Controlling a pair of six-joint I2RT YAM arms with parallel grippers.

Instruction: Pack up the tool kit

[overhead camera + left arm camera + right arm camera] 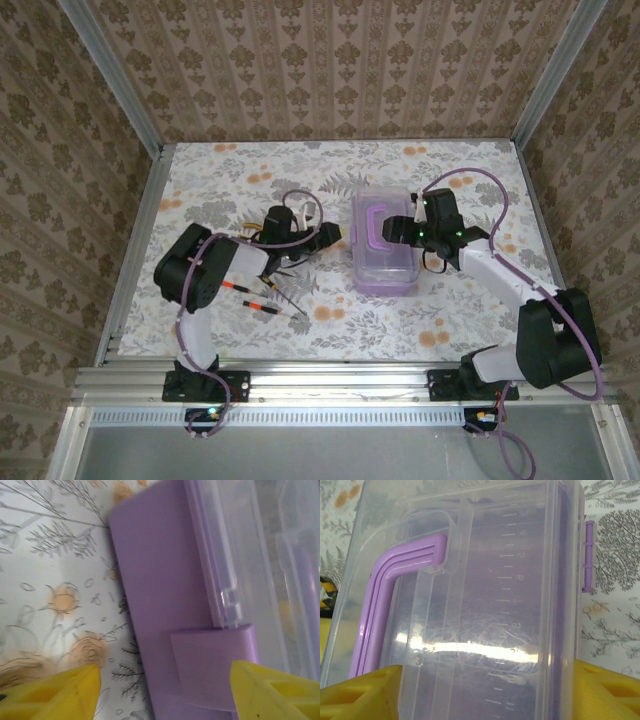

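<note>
The tool kit box [385, 250], purple with a clear lid, stands in the middle of the table. My right gripper [487, 695] reaches over it from the right; its yellow fingers [607, 690] press either side of the clear lid [485, 605], beside the purple handle [385, 595]. My left gripper [165, 695] is at the box's left side, jaws apart. They straddle the purple latch [215, 665], and I see no contact. Black-orange screwdrivers [262, 306] lie on the table under the left arm.
More small tools [255, 228] lie partly hidden behind the left arm. The flowered table cover [400, 320] has open room in front of the box. Aluminium rails and patterned walls close in the table on three sides.
</note>
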